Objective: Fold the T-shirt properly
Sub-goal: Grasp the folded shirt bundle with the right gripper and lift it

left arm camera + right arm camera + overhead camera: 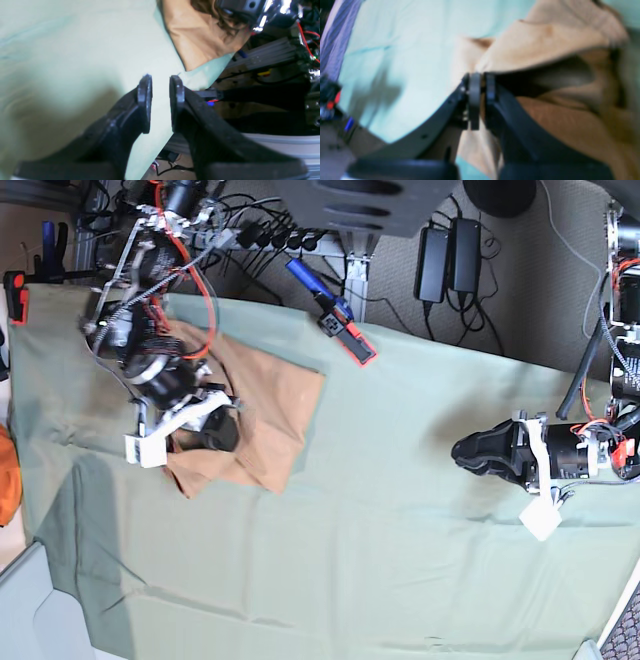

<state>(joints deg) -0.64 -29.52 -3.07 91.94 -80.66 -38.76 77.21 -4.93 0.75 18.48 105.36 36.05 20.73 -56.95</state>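
Right gripper [480, 100] nearly shut, pinching a layer of the T-shirt [545, 45].

Judging from the base view, a fold is in progress: the T-shirt [265, 415] lies partly folded on the green tablecloth [400, 510] covering the surface, under this arm. Left gripper [160, 102] hovers well apart, slightly open, holding nothing. Next, lay the cloth flat. No readable writing.
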